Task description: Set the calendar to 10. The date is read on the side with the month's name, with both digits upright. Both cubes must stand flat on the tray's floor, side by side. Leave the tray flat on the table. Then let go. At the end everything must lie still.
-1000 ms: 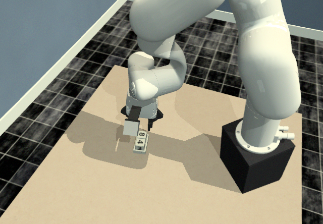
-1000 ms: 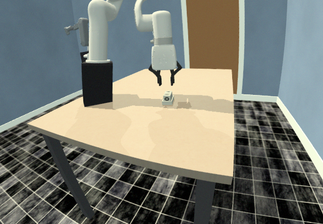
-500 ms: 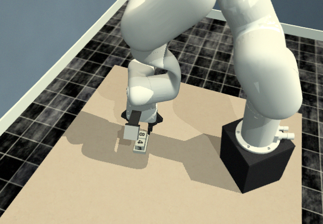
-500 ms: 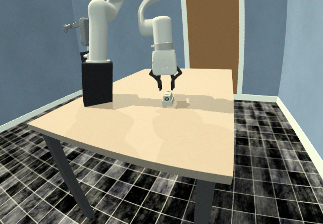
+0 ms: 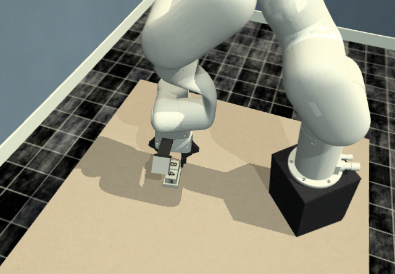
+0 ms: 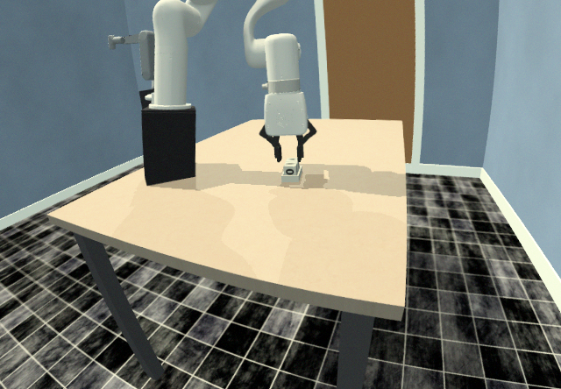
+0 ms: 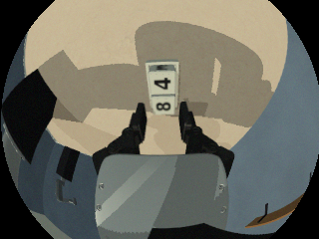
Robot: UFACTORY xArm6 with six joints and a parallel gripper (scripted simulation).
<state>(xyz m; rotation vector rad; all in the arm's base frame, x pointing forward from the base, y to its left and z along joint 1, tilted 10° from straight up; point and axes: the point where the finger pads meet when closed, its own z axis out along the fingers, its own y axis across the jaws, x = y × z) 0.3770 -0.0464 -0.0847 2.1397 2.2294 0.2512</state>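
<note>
Beige wooden tabletop [image 6: 253, 240] carries everything. Black 2-finger pincer [image 6: 287, 155] hangs half open, empty, over the 8 cube [image 7: 163, 104]; the 4 cube [image 7: 163, 83] sits at 12 o'clock, both in the small grey tray [image 6: 290, 179]. Approach step; next, I judge, descend and grip.

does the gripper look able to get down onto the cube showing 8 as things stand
Probably yes. The gripper hangs open just above the calendar tray, its fingers straddling the cube showing 8, with nothing visible between them and the cube.

gripper [image 6: 287, 155] half-open just above cubes [image 6: 291, 166], black pedestal [image 6: 168, 144] well apart
</note>
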